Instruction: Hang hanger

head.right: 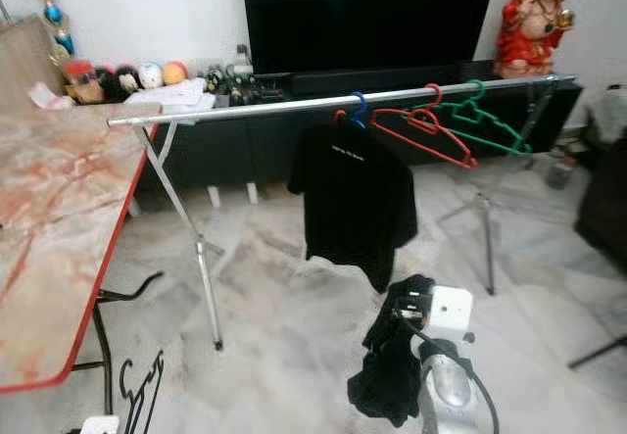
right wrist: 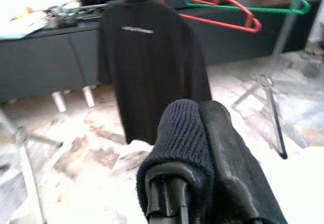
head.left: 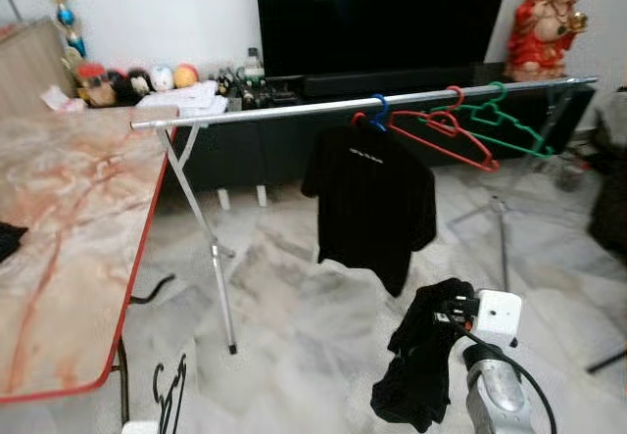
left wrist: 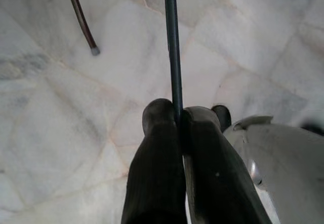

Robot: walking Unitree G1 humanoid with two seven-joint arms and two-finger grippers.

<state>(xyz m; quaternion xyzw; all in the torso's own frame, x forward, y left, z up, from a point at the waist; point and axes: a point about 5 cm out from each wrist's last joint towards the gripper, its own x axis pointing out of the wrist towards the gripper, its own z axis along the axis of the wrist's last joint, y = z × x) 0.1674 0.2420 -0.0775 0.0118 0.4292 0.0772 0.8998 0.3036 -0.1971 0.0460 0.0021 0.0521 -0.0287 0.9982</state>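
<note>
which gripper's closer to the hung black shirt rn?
Right. The right gripper, holding a black garment, is just below the shirt; the left gripper, pinching a black hanger, is far left.

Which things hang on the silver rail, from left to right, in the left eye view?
Black T-shirt on a blue hanger → red hanger → green hanger.

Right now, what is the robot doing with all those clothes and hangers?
The robot stands before a metal clothes rail. A black T-shirt already hangs there on a blue hanger, beside an empty red hanger and a green hanger. Its right gripper holds a bunched black garment low over the floor. Its left gripper is shut on a thin black hanger, not yet raised to the rail.
</note>
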